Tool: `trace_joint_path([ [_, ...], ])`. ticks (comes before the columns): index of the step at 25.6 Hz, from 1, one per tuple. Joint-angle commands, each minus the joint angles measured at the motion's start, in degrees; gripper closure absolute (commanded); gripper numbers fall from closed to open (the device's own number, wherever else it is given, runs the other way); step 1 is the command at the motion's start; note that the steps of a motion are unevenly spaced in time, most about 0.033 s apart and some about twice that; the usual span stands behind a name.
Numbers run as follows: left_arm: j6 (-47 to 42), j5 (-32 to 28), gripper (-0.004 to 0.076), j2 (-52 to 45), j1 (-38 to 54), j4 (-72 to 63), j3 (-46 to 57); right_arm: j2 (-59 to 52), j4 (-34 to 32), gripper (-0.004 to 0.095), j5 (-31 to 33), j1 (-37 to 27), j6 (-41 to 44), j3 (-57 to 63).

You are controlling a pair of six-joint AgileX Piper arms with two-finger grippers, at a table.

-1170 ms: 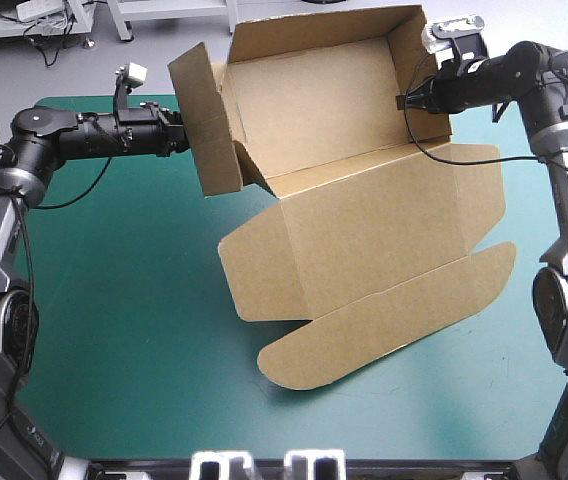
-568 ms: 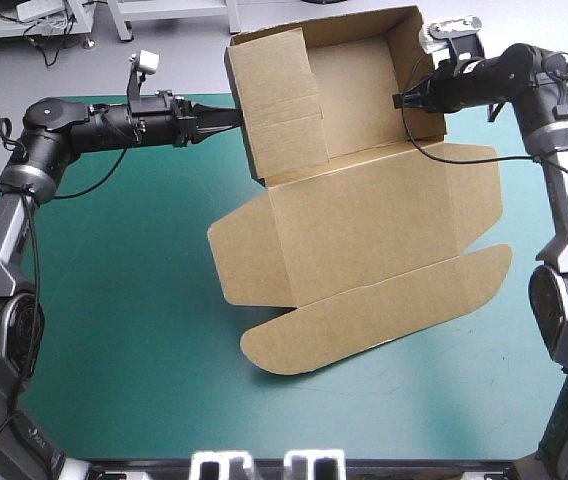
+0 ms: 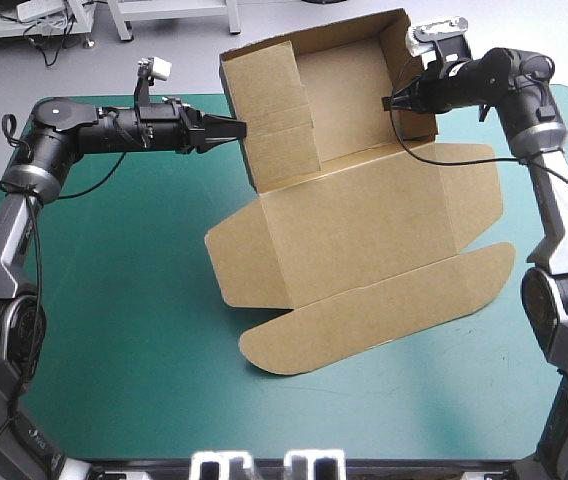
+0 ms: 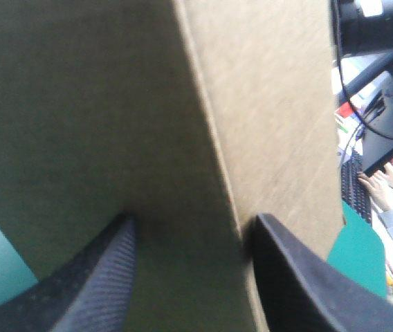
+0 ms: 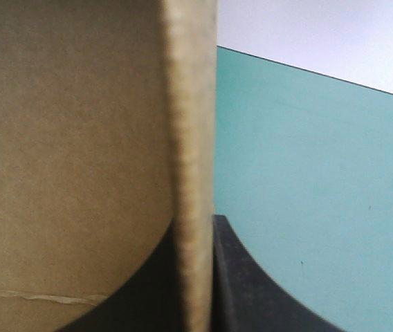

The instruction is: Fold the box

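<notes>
The brown box [image 3: 354,230] stands at the table's far side with its back and side walls raised. Its lid lies flat toward the near edge and ends in a rounded flap [image 3: 374,320]. My left gripper [image 3: 241,127] is open at the left wall. In the left wrist view that wall [image 4: 113,104] fills the space between my parted fingers [image 4: 93,290]. A side flap lies folded inward against the left wall. My right gripper [image 3: 396,100] is shut on the right wall, whose edge [image 5: 193,138] runs up between its fingers.
Teal-green cover [image 3: 114,300] lies bare on the left and along the near edge. The box's far wall stands about at the table's far edge. The right arm [image 4: 376,28] shows beyond the box in the left wrist view.
The left side flap, earlier splayed outward in my left gripper, has swung inside against the left wall. My left gripper has moved right to the wall. The right gripper keeps its hold.
</notes>
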Motion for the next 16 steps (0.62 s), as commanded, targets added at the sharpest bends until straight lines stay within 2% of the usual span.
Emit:
trace_joint_path([
  [1,-2.87,-4.71,0.0346,-3.19,-0.64,-0.54,-1.94,-3.5,1.02,0.0925,-4.1,2.06,3.12,-1.92],
  [4,-5.77,-8.39,0.0346,-3.19,-0.64,2.56,-1.94,-3.5,-1.66,0.0925,-4.5,3.61,5.97,-1.92],
  [12,-17.63,-20.33,0.0346,-3.19,-0.74,16.02,-1.94,-3.15,-1.35,0.0925,-4.86,6.86,10.44,-1.92],
  [14,-20.23,-22.66,0.0346,-3.19,-1.24,19.77,-1.94,-2.07,1.82,0.0926,-4.62,8.01,10.73,-1.92],
  [16,-24.93,-25.11,0.036,-3.19,-2.43,25.37,-1.94,-0.72,8.63,0.0925,-4.15,8.27,7.85,-1.92],
])
